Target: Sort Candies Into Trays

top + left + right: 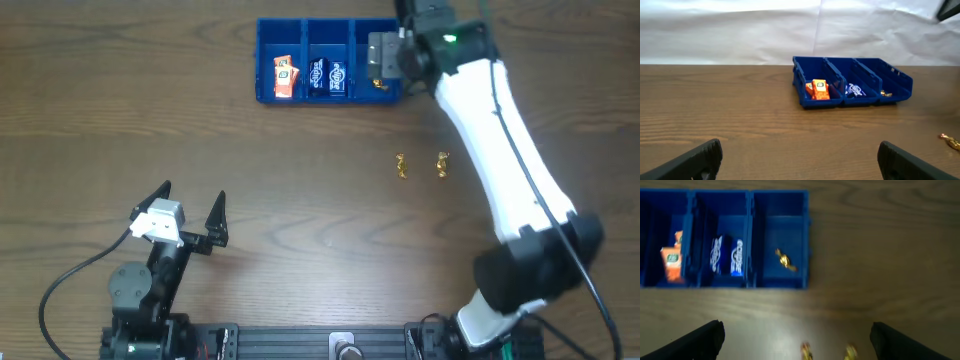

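A blue three-compartment tray (262, 60) stands at the far middle of the table. Its left bin holds orange candies (285, 78), the middle bin blue candies (328, 76), and the right bin one gold candy (785, 260). Two gold candies (401, 166) (442, 165) lie loose on the wood nearer to me. My right gripper (797, 342) hangs open and empty above the table by the tray's right bin. My left gripper (192, 205) stands open and empty at the near left, facing the tray (902, 86) from afar.
Bare wood lies between the left gripper and the tray. A white backdrop stands behind the table's far edge (715, 64). The right arm's white link (500, 150) stretches diagonally over the table's right side.
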Robot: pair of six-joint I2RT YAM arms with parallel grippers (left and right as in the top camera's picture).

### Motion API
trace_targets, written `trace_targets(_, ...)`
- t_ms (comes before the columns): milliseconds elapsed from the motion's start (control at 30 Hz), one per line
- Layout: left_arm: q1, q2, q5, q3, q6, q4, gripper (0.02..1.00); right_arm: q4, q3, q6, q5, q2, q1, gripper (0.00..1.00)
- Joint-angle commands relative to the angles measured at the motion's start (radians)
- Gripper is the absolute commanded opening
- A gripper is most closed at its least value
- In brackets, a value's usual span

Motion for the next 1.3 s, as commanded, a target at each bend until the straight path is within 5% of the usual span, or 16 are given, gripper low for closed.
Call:
trace_targets(33,-0.003,-0.006,0.014,-0.02,0.014,-0.032,0.998,-0.074,-0.142,0.006,-0.082,-0.008,-0.006,0.961)
trace_targets(500,-0.003,-0.006,0.014,-0.02,0.014,-0.032,0.996,0.163,-0.591,-0.006,-0.155,0.0,-0.021,0.923)
trace_targets(1300,-0.003,-0.006,0.014,-0.02,0.014,-0.032,0.998,0.251,-0.605,-0.069,-0.191,0.148,-0.061,0.886)
